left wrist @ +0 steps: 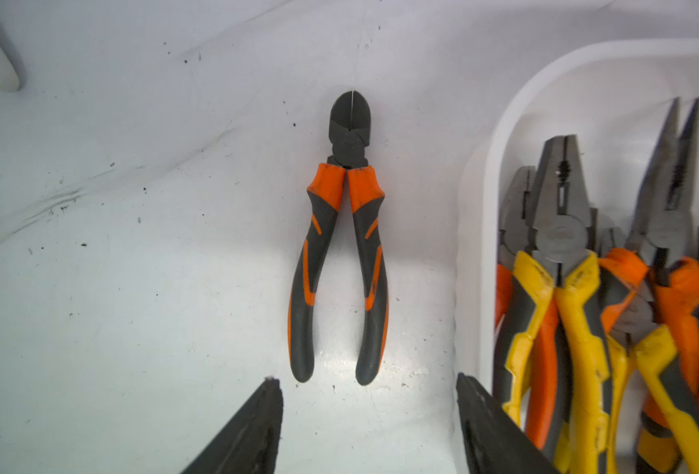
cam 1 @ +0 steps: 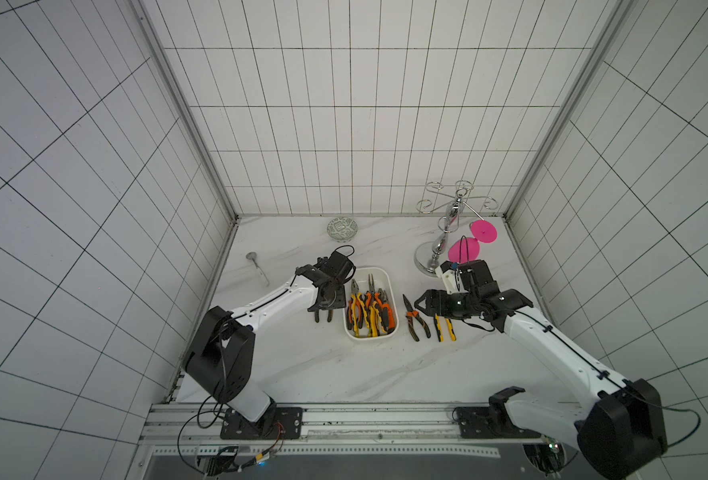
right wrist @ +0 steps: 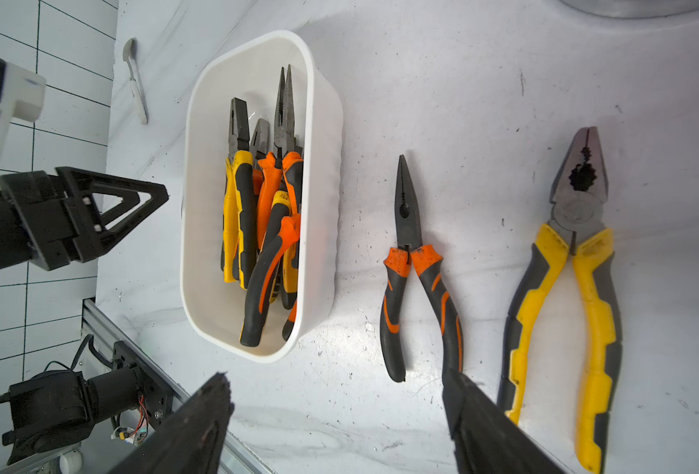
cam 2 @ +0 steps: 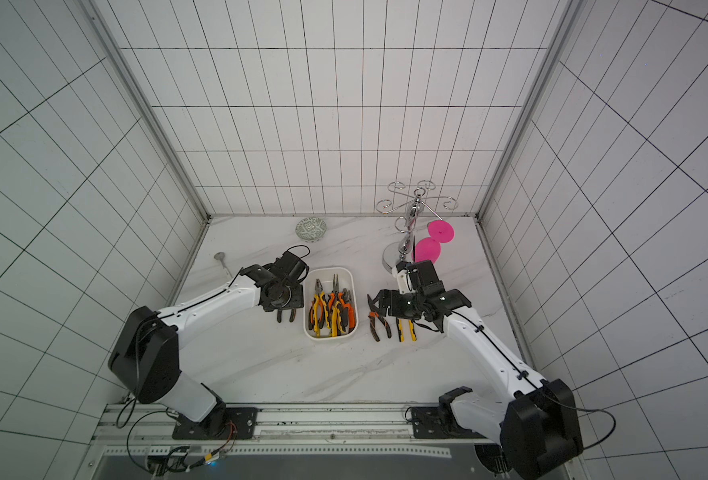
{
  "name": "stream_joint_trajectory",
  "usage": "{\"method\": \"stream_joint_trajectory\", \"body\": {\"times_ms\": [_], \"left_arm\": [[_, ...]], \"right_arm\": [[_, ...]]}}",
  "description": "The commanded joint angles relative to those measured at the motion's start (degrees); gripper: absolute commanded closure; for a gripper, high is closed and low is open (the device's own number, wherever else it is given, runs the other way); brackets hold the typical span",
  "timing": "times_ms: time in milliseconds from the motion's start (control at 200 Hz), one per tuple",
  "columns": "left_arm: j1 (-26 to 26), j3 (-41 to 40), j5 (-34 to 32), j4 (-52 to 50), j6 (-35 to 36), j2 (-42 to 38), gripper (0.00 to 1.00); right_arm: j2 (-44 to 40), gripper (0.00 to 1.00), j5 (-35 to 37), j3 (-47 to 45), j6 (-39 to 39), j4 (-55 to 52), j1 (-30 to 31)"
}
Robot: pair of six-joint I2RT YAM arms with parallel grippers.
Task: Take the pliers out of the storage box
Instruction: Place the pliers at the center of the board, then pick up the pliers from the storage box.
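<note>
In a top view: the storage box [cam 1: 371,336] is holding heaped pliers [cam 1: 370,309], noses pointing toward the back wall.
Left wrist: orange-handled cutters [left wrist: 352,143] are lying on the table [left wrist: 134,287] beside the box, parallel to those inside. The left gripper [left wrist: 367,379] is gaping, empty.
Right wrist: needle-nose pliers [right wrist: 407,213] and yellow pliers [right wrist: 577,213] are lying outside. The right gripper [right wrist: 334,375] is standing open.
</note>
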Motion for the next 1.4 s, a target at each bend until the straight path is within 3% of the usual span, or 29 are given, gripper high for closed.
{"method": "stream_joint_trajectory", "body": {"times_ms": [0,205,545,1004,1394], "left_arm": [[-2.3,2.2,-1.0,-0.3,-2.2,-1.3,0.35],[-6.7,7.9,0.2,-0.3,-2.5,3.1,0.41],[-8.1,12.0,5.4,1.6,-3.5,12.2,0.70],[-8.2,13.4,10.0,4.1,-6.2,17.2,0.72],[-8.2,15.1,10.0,3.3,-7.0,21.7,0.76]], "right_arm": [[0.0,0.16,-0.4,2.0,0.0,-0.1,0.6],[-0.3,0.16,-0.4,1.8,0.0,-0.1,0.6],[-0.7,0.16,0.3,1.5,-0.3,-0.6,0.6],[-0.5,0.16,0.2,1.4,-0.3,-0.7,0.6],[-0.8,0.16,0.5,1.3,-0.4,-0.8,0.6]]}}
